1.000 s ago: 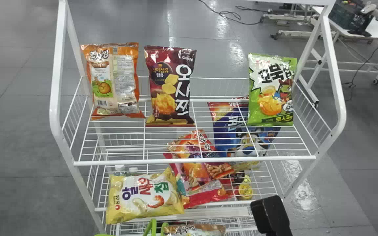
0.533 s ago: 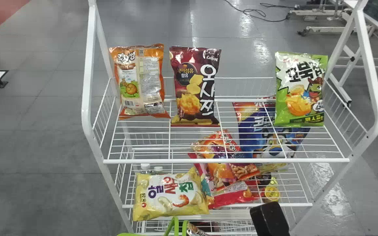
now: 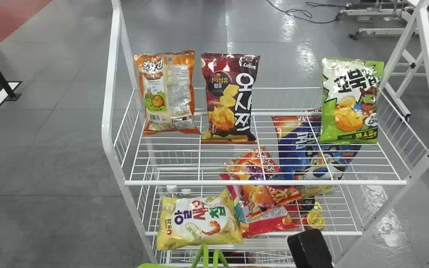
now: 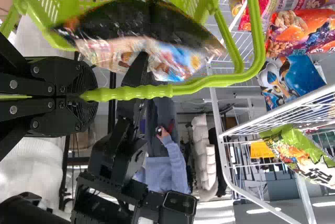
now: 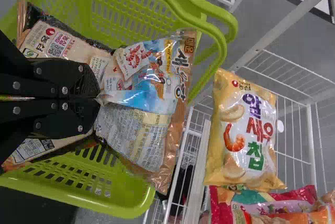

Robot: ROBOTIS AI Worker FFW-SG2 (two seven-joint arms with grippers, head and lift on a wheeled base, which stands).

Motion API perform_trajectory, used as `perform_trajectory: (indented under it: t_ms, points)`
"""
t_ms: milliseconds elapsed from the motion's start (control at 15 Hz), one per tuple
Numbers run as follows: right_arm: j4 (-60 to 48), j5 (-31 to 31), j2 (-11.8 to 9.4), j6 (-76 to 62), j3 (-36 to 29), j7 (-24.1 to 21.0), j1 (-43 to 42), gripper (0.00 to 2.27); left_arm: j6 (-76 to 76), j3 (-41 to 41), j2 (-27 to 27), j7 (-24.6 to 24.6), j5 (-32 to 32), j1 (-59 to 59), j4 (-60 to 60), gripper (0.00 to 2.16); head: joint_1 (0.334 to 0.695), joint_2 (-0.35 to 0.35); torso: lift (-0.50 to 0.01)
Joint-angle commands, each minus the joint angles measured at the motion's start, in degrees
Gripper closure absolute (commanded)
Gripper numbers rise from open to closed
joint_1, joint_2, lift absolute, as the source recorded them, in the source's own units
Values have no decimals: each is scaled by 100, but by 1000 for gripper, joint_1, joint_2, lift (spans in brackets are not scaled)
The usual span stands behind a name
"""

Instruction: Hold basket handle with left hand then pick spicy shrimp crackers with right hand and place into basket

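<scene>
Left hand [image 4: 84, 96]: clenched about the handle [image 4: 193, 84] of the green basket [image 5: 118, 207]; grip on the ridged section, apparently firm.

Right hand [image 5: 98, 100]: grasping the spicy shrimp crackers [image 5: 149, 98] by a gathered fold near the middle of the pack.

Spicy shrimp crackers, one bag: held over the basket's open mouth, both ends spreading away from the pinch. Whether it bears on anything inside, cannot tell. Handling, as judged: light, soft and puffed, film slippery, contents brittle. Best hold: loose film at the middle, as here, or a flat end seam; a hard squeeze on the body would crush the crackers. Stage, as judged: placing, nearly complete; remaining, to lower the bag clear of rim and handle, then let go. Risk: an end snagging on the rim.

White wire rack [image 3: 266, 182]: beyond the basket. Lower shelf: one yellow bag [image 3: 199, 223] at the front; red packs and a blue bag [image 3: 292, 149] farther back. Top shelf, standing: orange bag [image 3: 168, 93], maroon bag [image 3: 231, 98], green bag [image 3: 350, 102].
</scene>
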Motion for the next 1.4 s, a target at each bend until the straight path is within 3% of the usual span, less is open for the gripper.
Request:
perform_trajectory:
  t_ms: [0, 467, 533, 667, 1000, 1200, 1333]
  points:
    - [120, 37, -58, 47, 107, 1, 77, 1926, 7, 5, -15, 0, 9, 0, -5, 1895, 695, -10, -37]
    - [427, 256, -49, 47, 608, 1, 33, 1902, 7, -21, -15, -9, 26, -9, -5, 1892, 695, 30, -37]
    - [445, 283, -40, 47, 617, 1, 15, 1625, 7, -21, -15, -9, 35, -9, -5, 1895, 695, 37, -37]
    - [445, 388, -58, 47, 599, 1, 51, -1, 7, -13, -15, -9, 35, -9, -5, 1895, 695, 47, -37]
    - [163, 687, -189, 47, 125, 89, 323, 43, 7, -21, -15, 0, 44, -9, -5, 1895, 695, -18, -37]
    - [-223, 916, -198, 47, -288, 308, 455, 80, 7, -13, -15, 0, 35, -9, -5, 1895, 695, -142, -37]
    - [-540, 907, -189, 47, -561, 396, 552, 87, 7, -21, -15, 0, 35, 0, -14, 1895, 695, -182, -37]
